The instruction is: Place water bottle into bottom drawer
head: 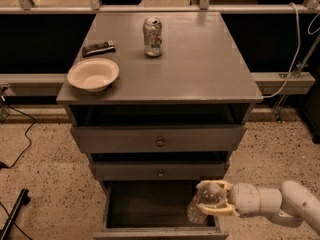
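The water bottle [200, 208], clear ribbed plastic with a white cap, is held in my gripper [214, 199] at the lower right. The gripper is shut on it, with its pale fingers [216, 210] around the bottle's upper part. The bottle hangs tilted over the right side of the open bottom drawer [150, 204], whose dark interior shows below the two shallower drawers. The bottle's lower end sits inside the drawer opening; I cannot tell if it touches the floor of the drawer. My white arm [280, 204] reaches in from the right.
On the grey cabinet top [200, 64] stand a silvery drink can [152, 36], a cream bowl [93, 74] and a dark flat packet [98, 48]. Two upper drawers with round knobs [160, 142] stick out slightly. Black cables [15, 134] lie on the speckled floor at left.
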Controlling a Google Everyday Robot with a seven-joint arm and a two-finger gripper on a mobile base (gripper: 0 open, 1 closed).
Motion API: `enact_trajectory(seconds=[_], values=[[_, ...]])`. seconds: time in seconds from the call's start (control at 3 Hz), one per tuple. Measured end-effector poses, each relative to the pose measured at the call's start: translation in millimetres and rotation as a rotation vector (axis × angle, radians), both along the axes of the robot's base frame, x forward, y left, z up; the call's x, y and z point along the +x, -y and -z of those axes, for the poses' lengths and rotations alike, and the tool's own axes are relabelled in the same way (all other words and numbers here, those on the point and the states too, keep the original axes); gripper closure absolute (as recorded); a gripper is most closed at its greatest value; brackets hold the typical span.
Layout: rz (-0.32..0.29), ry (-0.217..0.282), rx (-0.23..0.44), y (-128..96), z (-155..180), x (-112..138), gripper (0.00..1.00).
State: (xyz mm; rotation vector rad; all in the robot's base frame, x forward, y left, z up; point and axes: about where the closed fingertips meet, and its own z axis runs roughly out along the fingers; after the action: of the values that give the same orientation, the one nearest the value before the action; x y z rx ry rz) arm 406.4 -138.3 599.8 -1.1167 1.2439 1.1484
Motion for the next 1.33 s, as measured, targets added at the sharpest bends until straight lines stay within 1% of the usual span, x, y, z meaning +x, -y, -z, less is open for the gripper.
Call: enact_trajectory(seconds=[0.33,0.67,1.0,1.33], values=[[-0.004,-0.002,0.009,-2,3,-2,1.00],[0.076,0.015,-0.011,5,16,18,1.00],[0.188,0.047,-0.066,3,48,46,1.00],[0.254,0.096,-0.099,0,89,83,1.00]])
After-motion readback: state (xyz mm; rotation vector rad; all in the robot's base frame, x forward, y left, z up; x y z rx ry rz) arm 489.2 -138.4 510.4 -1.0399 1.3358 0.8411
